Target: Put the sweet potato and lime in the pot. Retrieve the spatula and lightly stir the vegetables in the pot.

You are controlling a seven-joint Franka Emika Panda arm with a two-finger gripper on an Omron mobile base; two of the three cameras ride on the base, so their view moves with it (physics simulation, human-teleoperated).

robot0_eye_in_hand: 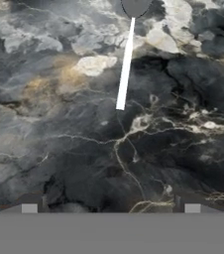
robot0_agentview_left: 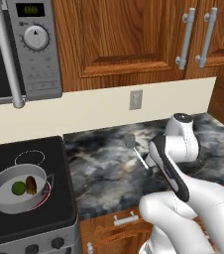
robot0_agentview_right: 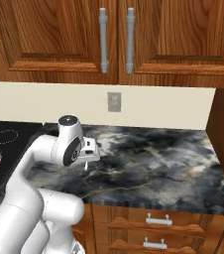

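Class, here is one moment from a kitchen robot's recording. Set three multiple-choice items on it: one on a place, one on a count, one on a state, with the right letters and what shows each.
1. Where does the white-handled spatula with the grey blade lie?
A. on the dark marbled stone counter
B. in the pot
C. on the microwave

2. How many vegetables sit in the shallow round silver-grey metal pot?
A. none
B. one
C. two

3. How does the two-finger gripper stand?
A. shut on the spatula
B. open, holding nothing
C. shut on the lime

Answers: 1 A, the hand view shows the spatula flat on the stone. 2 C, the round yellow-green lime and the oblong brown-orange sweet potato both lie inside. 3 B, the fingertips stand wide apart above the counter.
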